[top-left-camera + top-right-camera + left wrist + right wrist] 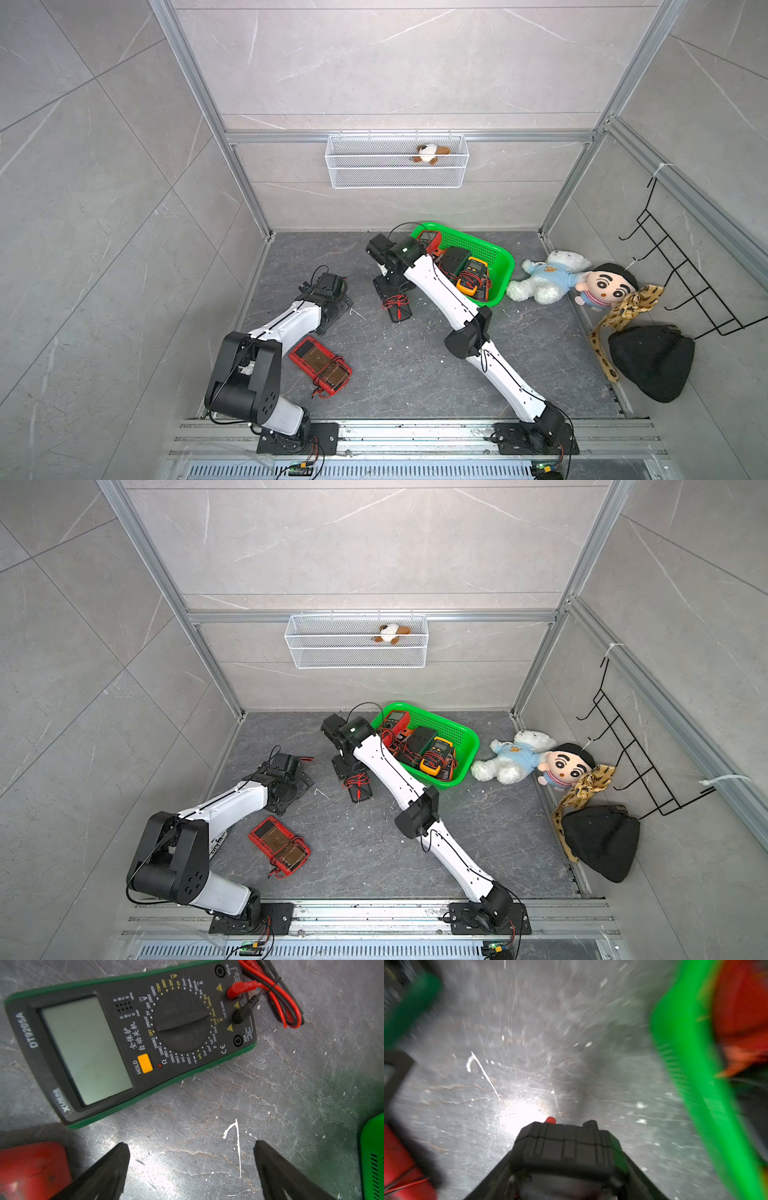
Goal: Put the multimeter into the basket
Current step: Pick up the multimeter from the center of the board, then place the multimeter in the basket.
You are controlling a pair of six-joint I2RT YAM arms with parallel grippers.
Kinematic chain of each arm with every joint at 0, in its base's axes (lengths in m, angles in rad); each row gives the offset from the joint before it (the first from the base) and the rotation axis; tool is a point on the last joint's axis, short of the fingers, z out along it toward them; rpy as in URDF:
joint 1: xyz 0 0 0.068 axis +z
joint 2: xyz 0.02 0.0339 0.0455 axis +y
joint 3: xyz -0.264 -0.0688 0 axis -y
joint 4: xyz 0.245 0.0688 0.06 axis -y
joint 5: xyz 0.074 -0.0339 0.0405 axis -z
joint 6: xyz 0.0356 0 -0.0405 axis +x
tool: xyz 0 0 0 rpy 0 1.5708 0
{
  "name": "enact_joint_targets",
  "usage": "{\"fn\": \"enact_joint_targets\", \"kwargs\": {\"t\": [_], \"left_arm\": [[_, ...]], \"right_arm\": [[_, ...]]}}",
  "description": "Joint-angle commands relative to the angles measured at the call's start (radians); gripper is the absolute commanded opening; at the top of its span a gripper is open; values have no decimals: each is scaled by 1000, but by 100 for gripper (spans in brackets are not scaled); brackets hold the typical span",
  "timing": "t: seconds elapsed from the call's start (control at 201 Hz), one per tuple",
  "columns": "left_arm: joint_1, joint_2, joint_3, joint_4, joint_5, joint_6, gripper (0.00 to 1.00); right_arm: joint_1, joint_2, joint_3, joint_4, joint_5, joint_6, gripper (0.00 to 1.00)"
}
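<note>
Left gripper (191,1145) is spread wide over the floor (270,1084), green-edged meter (135,1043) flat beside it. Right gripper (392,291) is pinching the black multimeter (562,1140) just left of the basket (484,249). Its long axis runs along the fingers (492,1176), free end aimed floorwards, and other meters (471,276) crowd the basket.

basket (685,1064): smearing in the right wrist view
multimeter (566,1145) beside basket: near end is hiding behind the fingers (494,1176)
</note>
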Motion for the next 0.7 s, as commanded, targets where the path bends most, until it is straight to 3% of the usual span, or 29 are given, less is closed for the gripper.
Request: {"fn": "enact_joint_targets", "kwargs": {"t": [0.0,0.453,0.692], "left_arm": [[5,-7,37,3,-34,8,98],[5,-11,41,5,-50,3,98],[5,-8,45,2,-57,2,98]], "right_arm": [[-59,-124,72,-148,63,51,0],[-316,-336,4,-151,127,26,0],[-442,-381,-18,-151,46,-11,0]]}}
